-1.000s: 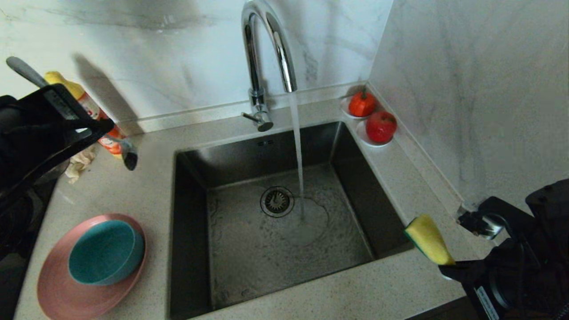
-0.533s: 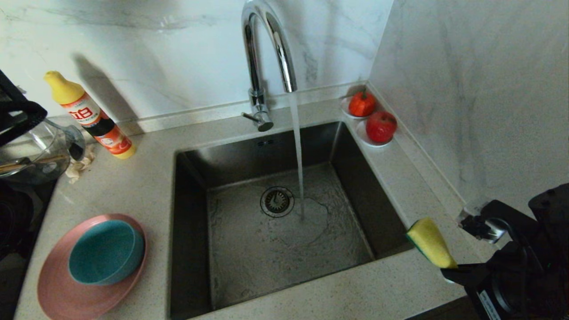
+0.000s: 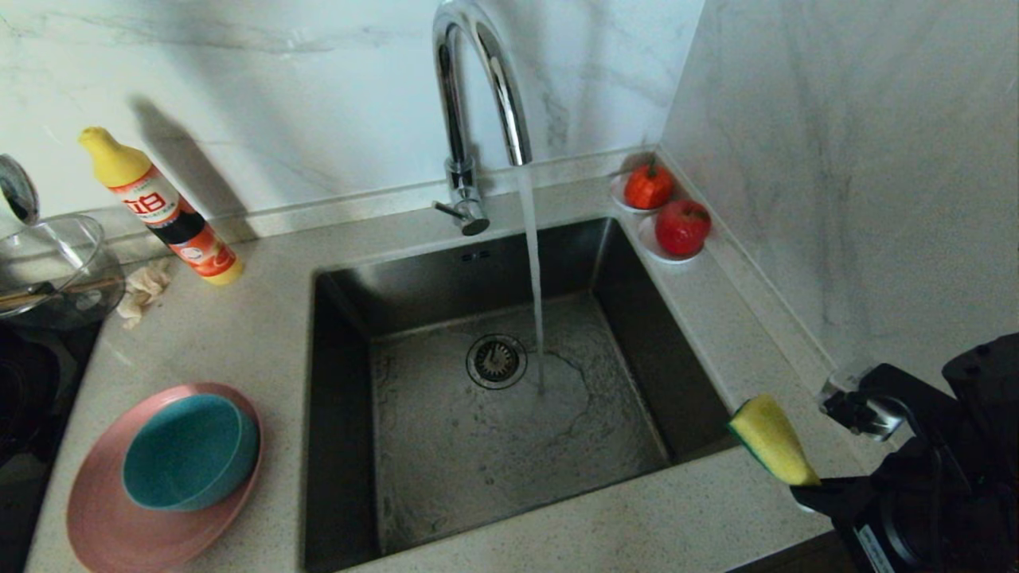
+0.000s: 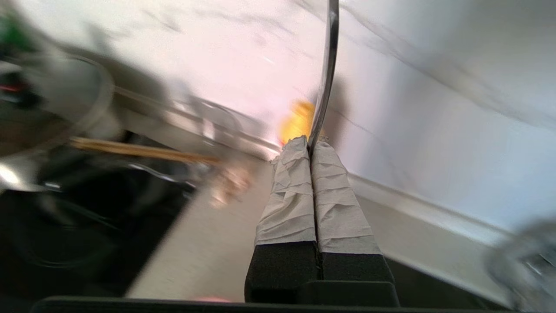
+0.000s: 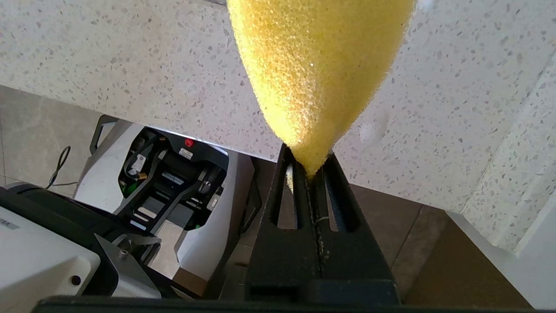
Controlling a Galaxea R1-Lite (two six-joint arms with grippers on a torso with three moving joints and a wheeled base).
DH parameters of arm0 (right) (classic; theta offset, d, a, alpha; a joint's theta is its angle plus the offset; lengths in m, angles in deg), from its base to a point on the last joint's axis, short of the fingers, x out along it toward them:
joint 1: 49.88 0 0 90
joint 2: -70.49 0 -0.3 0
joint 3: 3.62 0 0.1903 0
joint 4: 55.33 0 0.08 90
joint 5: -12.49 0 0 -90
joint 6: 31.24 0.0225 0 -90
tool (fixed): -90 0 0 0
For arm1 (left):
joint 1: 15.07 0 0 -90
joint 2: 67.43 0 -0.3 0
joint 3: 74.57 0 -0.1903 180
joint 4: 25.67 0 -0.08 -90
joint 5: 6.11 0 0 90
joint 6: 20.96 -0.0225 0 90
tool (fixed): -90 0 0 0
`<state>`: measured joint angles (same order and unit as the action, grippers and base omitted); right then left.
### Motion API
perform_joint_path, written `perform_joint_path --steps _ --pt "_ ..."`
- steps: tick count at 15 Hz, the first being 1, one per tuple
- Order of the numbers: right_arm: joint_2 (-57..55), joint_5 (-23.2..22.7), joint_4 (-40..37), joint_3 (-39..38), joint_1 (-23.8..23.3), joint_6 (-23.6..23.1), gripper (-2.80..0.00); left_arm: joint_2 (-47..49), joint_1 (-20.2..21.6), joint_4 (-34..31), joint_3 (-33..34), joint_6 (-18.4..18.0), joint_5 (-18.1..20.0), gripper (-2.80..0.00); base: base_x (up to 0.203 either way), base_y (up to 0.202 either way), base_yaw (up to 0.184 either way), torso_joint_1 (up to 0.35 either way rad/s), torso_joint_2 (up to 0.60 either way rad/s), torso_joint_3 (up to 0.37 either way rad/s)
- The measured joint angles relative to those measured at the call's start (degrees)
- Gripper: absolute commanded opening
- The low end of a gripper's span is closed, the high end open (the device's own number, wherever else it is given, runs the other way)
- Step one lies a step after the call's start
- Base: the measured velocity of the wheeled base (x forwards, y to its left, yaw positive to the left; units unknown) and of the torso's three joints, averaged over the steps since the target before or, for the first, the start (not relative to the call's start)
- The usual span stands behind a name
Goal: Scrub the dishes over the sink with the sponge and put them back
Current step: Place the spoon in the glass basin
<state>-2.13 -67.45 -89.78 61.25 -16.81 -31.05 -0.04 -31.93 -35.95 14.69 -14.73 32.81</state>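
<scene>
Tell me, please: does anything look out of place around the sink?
One thing: water runs from the tap into the sink with no dish under it.

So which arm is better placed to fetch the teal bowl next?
Left, probably, once the left end effector drops the spoon: the teal bowl sits on the pink plate left of the sink. The right end effector clamps the sponge right of it.

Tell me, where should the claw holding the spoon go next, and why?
Probably down to the glass bowl. The left claw is shut on the spoon, already carried away from the running water, so it looks ready to go back. The right claw holds the sponge aside.
</scene>
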Motion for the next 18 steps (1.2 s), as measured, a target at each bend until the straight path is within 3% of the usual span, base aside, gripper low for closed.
perform_joint_path --steps 8,18 --pt "-0.76 -0.37 0.04 0.22 -0.74 -0.23 -2.8 5.1 14.26 0.3 -2.63 -2.36 0.17 -2.8 0.0 0.0 0.0 0.0 0.0 0.0" --pt "-2.16 -0.69 2.3 0.61 -1.16 -0.43 -2.8 13.42 26.13 0.68 -4.78 -1.77 2.69 -2.8 0.0 0.0 0.0 0.0 0.0 0.0"
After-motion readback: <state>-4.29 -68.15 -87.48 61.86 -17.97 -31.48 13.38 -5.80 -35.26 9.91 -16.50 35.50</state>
